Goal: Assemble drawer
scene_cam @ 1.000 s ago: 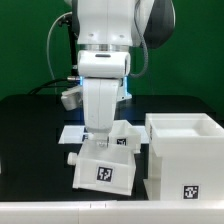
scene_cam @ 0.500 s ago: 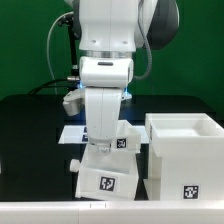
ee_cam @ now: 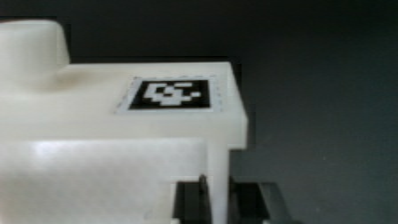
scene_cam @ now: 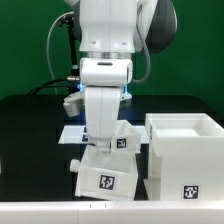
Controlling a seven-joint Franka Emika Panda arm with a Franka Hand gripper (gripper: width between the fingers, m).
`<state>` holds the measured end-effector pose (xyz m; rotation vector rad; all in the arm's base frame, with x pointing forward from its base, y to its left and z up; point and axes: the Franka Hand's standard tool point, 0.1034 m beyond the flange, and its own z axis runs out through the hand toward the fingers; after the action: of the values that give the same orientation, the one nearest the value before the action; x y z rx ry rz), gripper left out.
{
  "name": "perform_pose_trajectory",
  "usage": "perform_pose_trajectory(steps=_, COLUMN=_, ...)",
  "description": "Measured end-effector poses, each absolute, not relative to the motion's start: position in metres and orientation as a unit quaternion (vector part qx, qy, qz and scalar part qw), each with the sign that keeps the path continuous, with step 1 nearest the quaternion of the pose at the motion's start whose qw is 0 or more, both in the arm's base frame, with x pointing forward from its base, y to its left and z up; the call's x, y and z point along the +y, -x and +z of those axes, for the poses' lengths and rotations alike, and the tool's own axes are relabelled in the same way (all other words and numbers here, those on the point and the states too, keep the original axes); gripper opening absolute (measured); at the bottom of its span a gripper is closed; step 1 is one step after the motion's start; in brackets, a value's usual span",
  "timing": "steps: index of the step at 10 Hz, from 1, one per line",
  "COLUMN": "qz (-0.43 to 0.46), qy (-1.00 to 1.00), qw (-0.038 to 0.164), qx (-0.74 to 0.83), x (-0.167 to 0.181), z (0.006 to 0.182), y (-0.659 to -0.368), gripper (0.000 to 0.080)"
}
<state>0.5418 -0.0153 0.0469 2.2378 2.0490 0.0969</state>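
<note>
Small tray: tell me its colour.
The small tray is white, with a black-and-white square tag; clearest in wrist view.

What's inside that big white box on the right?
Through the open top of the big casing only bare white inner walls show, with nothing poking out. Its floor is hidden behind the front wall, so anything lying low there can't be seen.
</note>
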Motion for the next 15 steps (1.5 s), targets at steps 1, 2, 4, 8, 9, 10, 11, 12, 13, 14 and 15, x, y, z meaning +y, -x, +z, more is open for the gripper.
perform_pose_trajectory(steps=1, qz=0.034, qy=-0.73, qw=0.054, qx=0.681, x=-0.006, z=0.048, y=-0.544, gripper=0.0037)
perform_pose_trajectory(steps=2, qz=0.034, qy=-0.723, qw=0.056, qx=0.688, x=-0.002, z=0.049, y=-0.546, gripper=0.0037)
perform_pose_trajectory(steps=4, qz=0.028, qy=-0.704, qw=0.058, qx=0.707, x=-0.003, z=0.044, y=-0.547, gripper=0.0037)
perform_pose_trajectory(steps=8, qz=0.027, qy=-0.707, qw=0.057, qx=0.704, x=-0.003, z=0.043, y=-0.546, gripper=0.0037)
perform_pose_trajectory(steps=9, qz=0.026, qy=-0.713, qw=0.057, qx=0.698, x=-0.001, z=0.044, y=-0.551, gripper=0.0037)
perform_pose_trajectory(steps=10, qz=0.026, qy=-0.714, qw=0.058, qx=0.697, x=-0.002, z=0.043, y=-0.556, gripper=0.0037)
perform_pose_trajectory(steps=11, qz=0.017, qy=-0.718, qw=0.052, qx=0.694, x=-0.002, z=0.041, y=-0.557, gripper=0.0037)
perform_pose_trajectory(steps=12, qz=0.013, qy=-0.722, qw=0.049, qx=0.69, x=-0.001, z=0.041, y=-0.558, gripper=0.0037)
perform_pose_trajectory(steps=13, qz=0.014, qy=-0.725, qw=0.048, qx=0.687, x=0.002, z=0.042, y=-0.559, gripper=0.0037)
perform_pose_trajectory(steps=14, qz=0.014, qy=-0.726, qw=0.048, qx=0.686, x=0.003, z=0.042, y=-0.559, gripper=0.0037)
perform_pose_trajectory(steps=15, qz=0.014, qy=-0.728, qw=0.048, qx=0.684, x=0.004, z=0.042, y=-0.558, gripper=0.0037)
